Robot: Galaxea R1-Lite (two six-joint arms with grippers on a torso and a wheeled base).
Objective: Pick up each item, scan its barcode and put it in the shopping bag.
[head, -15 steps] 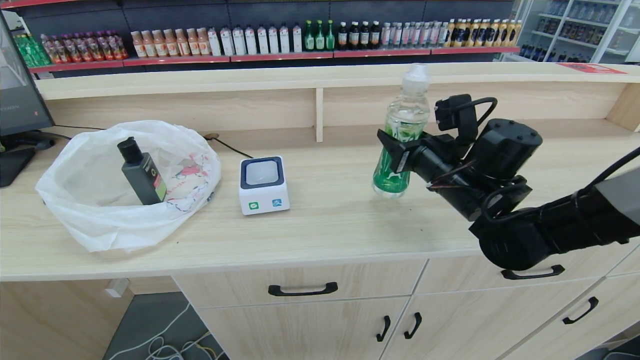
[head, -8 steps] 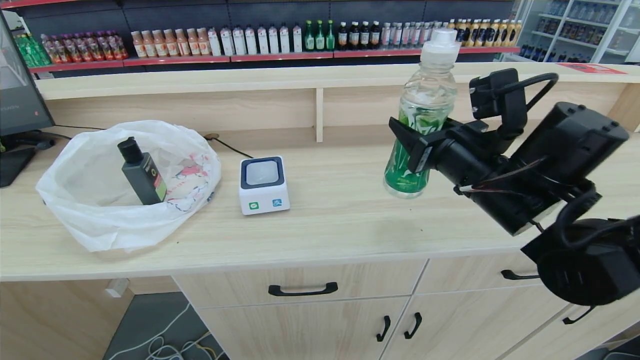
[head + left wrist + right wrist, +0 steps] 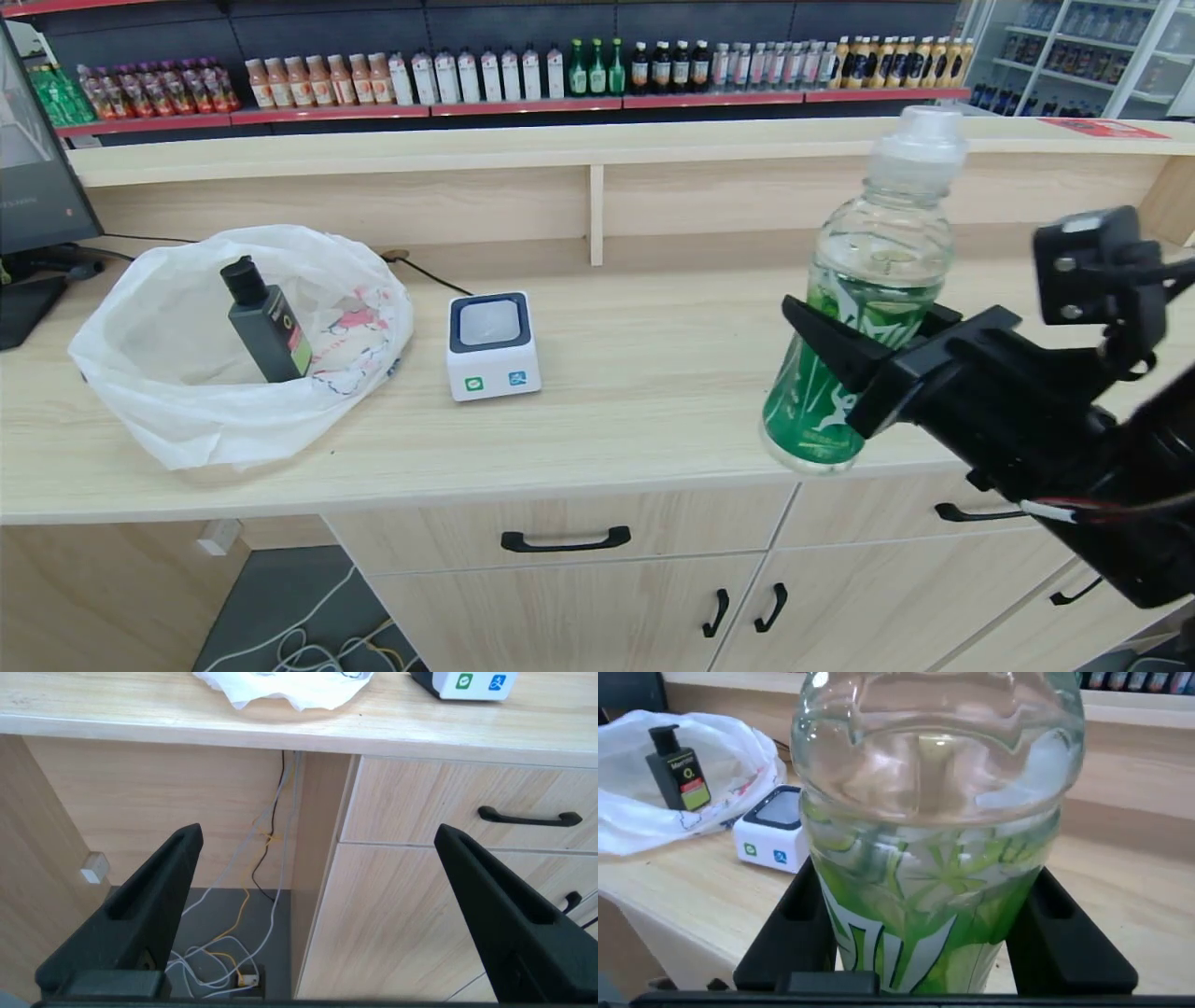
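right gripper (image 3: 864,350) — clamps green bottle (image 3: 864,308) | above counter (image 3: 635,411)

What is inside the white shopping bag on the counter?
One dark bottle with a black cap stands tilted inside the shopping bag. The bag's near wall hides its bottom, so smaller items there cannot be excluded.

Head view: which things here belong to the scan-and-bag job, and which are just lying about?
Job: green-label bottle, held by the right gripper; white scanner; shopping bag; dark bottle, already in the bag.
Lying about: monitor at far left; cable behind the scanner; shelved drinks in the background.
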